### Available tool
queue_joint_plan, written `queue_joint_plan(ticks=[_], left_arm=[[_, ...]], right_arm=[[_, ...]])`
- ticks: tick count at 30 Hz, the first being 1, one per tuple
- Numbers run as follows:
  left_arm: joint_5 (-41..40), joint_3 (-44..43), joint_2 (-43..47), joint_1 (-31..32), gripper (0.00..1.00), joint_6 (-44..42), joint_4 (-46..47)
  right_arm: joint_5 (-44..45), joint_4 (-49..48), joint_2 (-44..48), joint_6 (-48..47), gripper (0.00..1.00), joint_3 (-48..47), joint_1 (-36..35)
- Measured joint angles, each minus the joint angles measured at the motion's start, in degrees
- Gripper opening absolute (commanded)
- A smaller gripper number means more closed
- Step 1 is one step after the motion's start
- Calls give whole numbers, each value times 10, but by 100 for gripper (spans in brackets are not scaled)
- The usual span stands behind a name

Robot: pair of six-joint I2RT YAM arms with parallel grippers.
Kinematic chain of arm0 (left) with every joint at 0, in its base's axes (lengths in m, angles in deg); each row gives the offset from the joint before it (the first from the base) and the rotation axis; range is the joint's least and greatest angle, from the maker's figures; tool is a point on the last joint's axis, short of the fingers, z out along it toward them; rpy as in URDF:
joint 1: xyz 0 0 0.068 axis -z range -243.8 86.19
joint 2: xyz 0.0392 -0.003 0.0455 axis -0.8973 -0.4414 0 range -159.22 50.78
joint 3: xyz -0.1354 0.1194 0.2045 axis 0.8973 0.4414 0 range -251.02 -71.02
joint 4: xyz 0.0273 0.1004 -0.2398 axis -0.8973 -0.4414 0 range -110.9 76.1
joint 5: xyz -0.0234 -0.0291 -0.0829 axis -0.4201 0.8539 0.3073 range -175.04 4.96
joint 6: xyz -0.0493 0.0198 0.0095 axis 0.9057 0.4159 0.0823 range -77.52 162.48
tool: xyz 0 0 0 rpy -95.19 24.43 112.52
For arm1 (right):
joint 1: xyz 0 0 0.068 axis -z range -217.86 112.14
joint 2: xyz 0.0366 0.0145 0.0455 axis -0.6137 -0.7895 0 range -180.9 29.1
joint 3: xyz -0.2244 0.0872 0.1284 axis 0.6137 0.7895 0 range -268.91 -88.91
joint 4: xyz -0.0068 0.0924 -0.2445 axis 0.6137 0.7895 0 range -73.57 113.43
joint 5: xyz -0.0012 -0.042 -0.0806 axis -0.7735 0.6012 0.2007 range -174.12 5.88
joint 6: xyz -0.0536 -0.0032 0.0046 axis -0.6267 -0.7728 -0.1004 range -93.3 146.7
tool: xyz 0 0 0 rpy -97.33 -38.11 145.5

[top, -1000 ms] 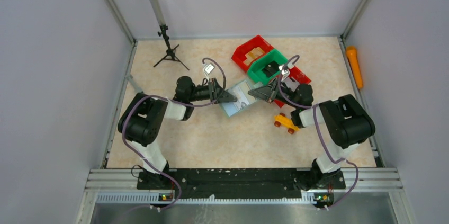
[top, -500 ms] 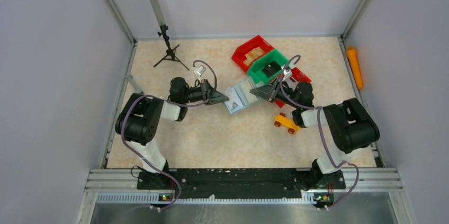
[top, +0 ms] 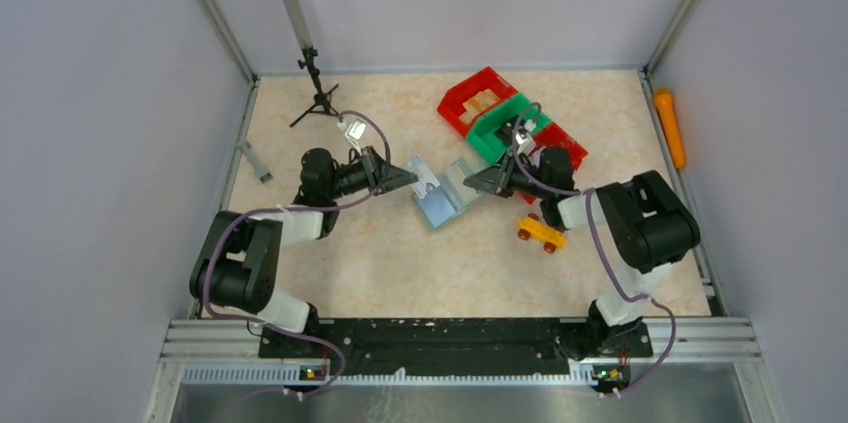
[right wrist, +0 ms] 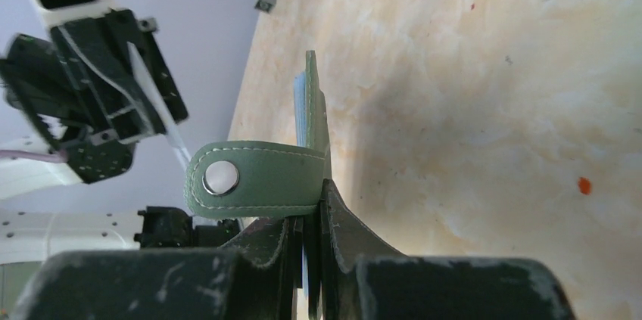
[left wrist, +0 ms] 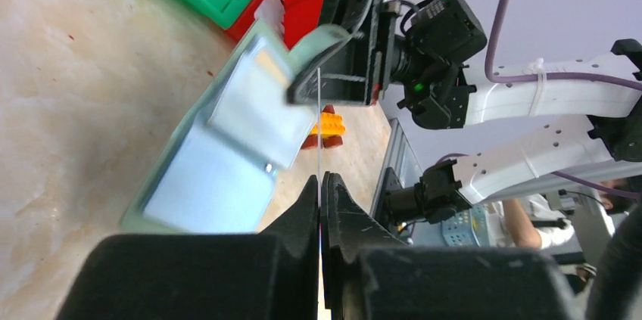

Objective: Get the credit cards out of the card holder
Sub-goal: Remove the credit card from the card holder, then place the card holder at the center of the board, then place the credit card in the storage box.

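Observation:
The card holder [top: 443,205] is held open above the middle of the table, grey-green outside and pale blue-grey inside [left wrist: 219,161]. My right gripper [top: 478,181] is shut on its right edge, just under the snap tab [right wrist: 250,180]; in the right wrist view the gripper [right wrist: 314,199] pinches the green edge. My left gripper [top: 408,175] is shut on a thin pale credit card [top: 426,179], which is out of the holder and just left of it. The left wrist view shows that card [left wrist: 319,123] edge-on as a thin line rising from the shut gripper [left wrist: 321,180].
A red bin [top: 478,93] and a green bin [top: 505,121] stand just behind the right gripper. A yellow toy car [top: 540,232] sits in front of it. A black tripod [top: 318,98] stands at the back left, and an orange cylinder [top: 668,125] lies by the right wall.
The left gripper closed on the card and drew back to the left, pulling it out of the holder. The holder and the right gripper shifted a little downward.

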Motion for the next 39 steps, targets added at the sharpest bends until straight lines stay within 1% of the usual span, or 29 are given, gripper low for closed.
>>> queue_joint_plan(ticks=[1,2,4,5,8,10,11,14,16,19,22,25,30,35,39], left_arm=[[-9,0,12,0,0,-12,-13],[-14,0,23,0,0,-21,-23],[-24,0,39,0,0,-40,-40],[-27,0,43,0,0,-45,-46],[-35,0,43,0,0,-57,-61],[-37,0,42,1,0,-59,-66],[-37,0,40,1,0,-59,-67],[-37,0,33,5,0,-61,-72],[-37,0,30,9,0,-64,-79],[-37,-4,23,20,0,-70,-88],[-34,-10,15,30,0,-72,-91],[-28,-17,8,42,0,-73,-91],[-9,-28,4,69,0,-75,-89],[5,-36,4,94,0,-88,-85],[9,-37,5,103,0,-98,-85]], right_arm=[[-3,14,-11,-7,5,-14,-9],[-5,29,-20,-15,11,-27,-19],[-9,64,-28,-32,28,-46,-37],[-10,79,-29,-40,34,-53,-44],[-6,135,-29,-73,47,-75,-57],[17,187,-27,-103,56,-88,-57],[34,216,-22,-120,59,-92,-57],[82,282,6,-158,60,-92,-57],[103,298,28,-172,60,-90,-54],[128,296,78,-189,62,-72,-52],[131,276,128,-201,62,-42,-50],[108,235,151,-200,61,-25,-50],[49,156,149,-183,57,-10,-50],[-9,86,137,-163,48,-9,-57],[-41,53,126,-149,38,-9,-63]])
